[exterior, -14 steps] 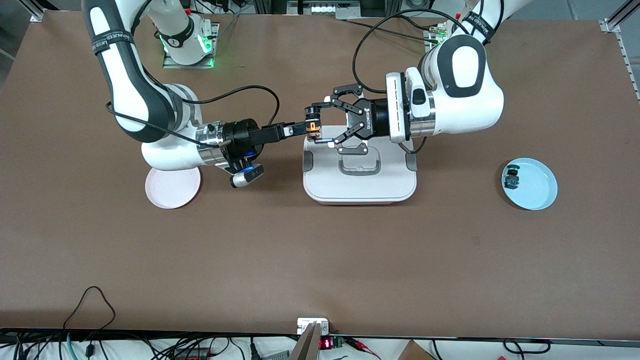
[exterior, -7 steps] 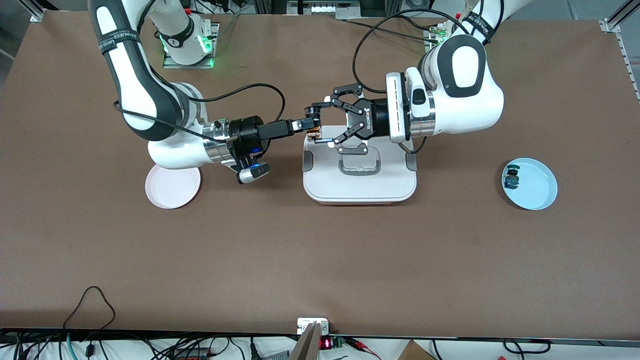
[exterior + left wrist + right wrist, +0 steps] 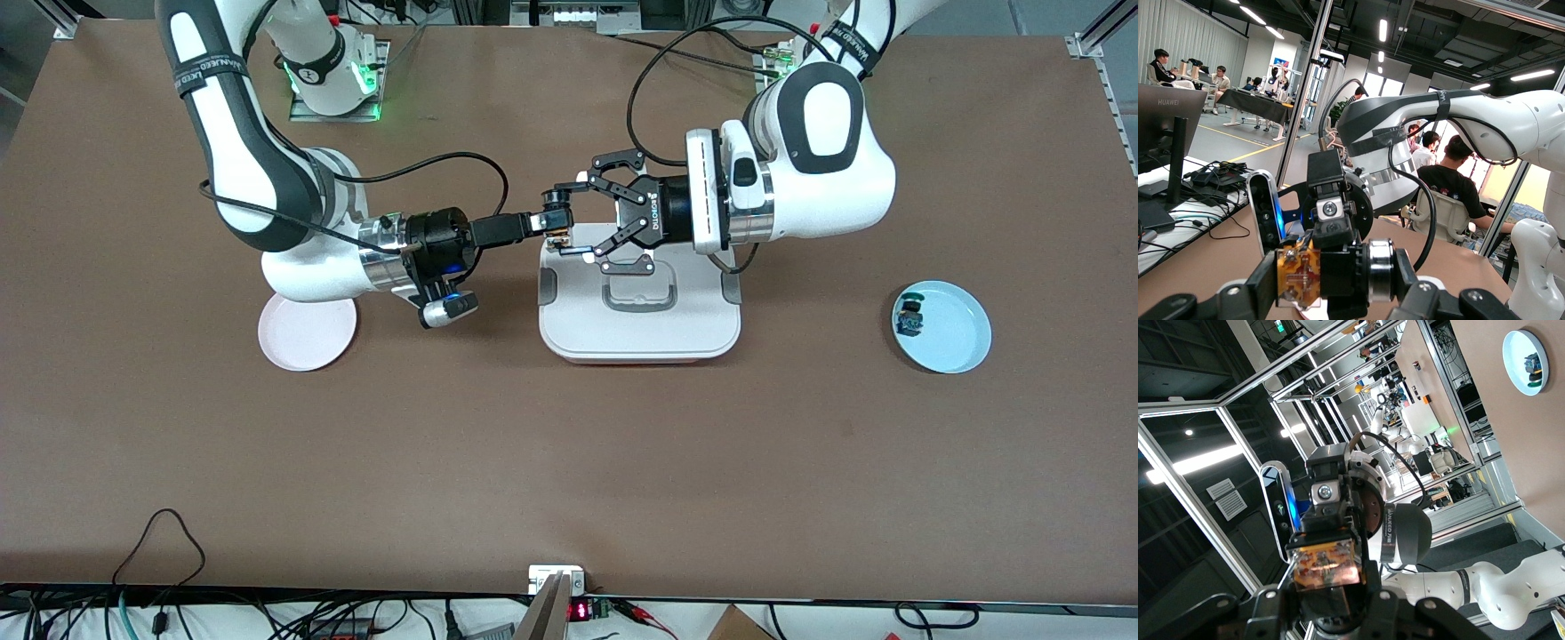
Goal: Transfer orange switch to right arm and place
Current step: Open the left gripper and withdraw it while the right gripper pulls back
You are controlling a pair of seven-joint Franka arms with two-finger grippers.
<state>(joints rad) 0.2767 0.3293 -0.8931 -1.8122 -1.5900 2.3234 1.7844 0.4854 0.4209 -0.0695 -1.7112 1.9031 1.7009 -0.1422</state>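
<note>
Both jaws clamp blocky orange switch (image 3: pixel 558 233).

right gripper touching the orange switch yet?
Touching. In the left wrist view the right gripper is shut on the orange switch, which the left gripper also holds, over the white box.

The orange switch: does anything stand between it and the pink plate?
Nothing on the table does. The switch is held by both grippers, left and right, over the white box; the pink plate lies under the right arm.
</note>
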